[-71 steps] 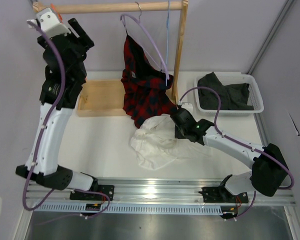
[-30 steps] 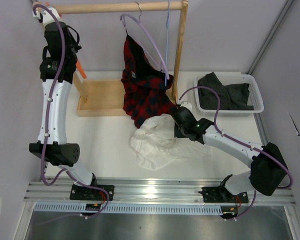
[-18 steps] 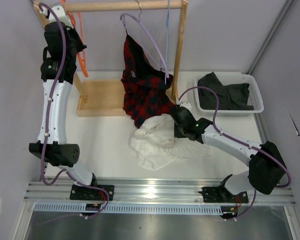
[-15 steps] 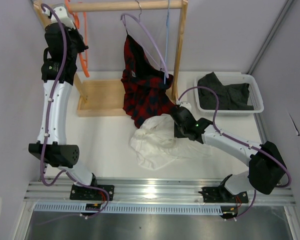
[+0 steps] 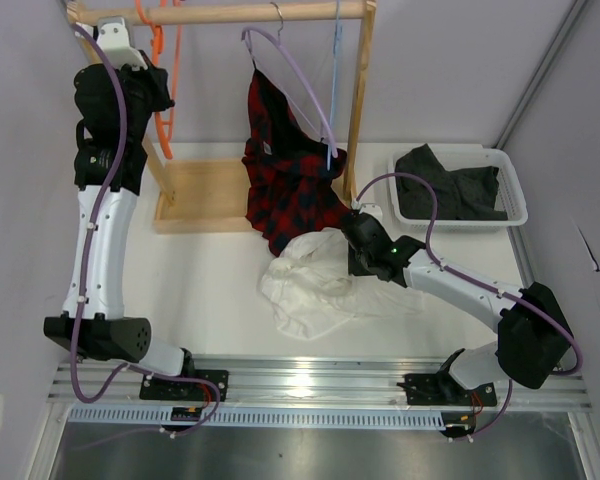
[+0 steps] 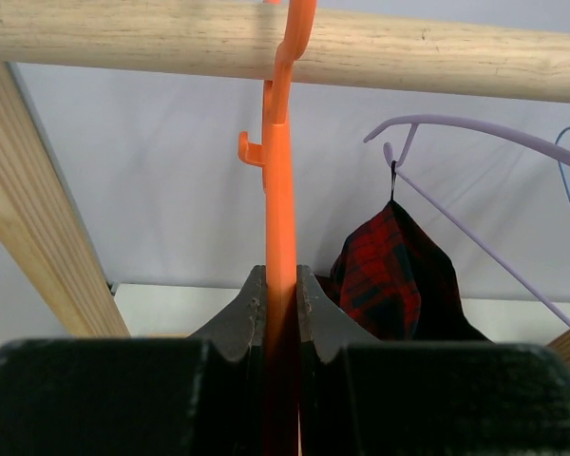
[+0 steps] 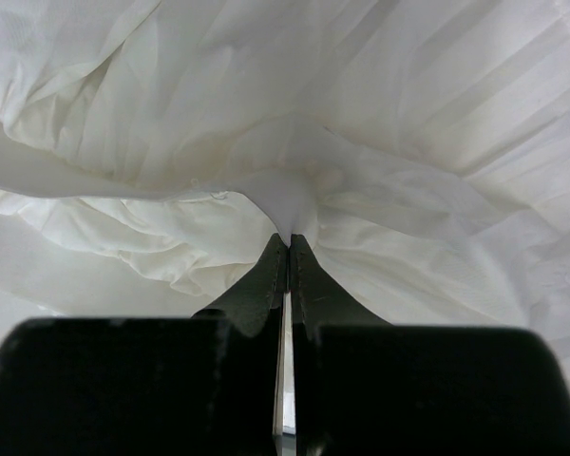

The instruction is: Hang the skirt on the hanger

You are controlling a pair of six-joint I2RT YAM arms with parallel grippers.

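The orange hanger hangs at the left end of the wooden rail, its hook across the rail. My left gripper is shut on the hanger's arm, some way below the hook; from above this gripper sits high at the rack's left post. The white skirt lies crumpled on the table below the plaid garment. My right gripper rests at its right edge, shut on a pinched fold of the skirt, jaws pressed together.
A lilac hanger carries the red-and-black plaid garment mid-rail, with a pale blue hanger beside the right post. The rack's wooden base tray lies behind. A white basket with dark cloth stands at the right.
My left arm has closed its gripper on the orange hanger, which already hung at the rail beside the left post. The right arm and skirt have stayed still.
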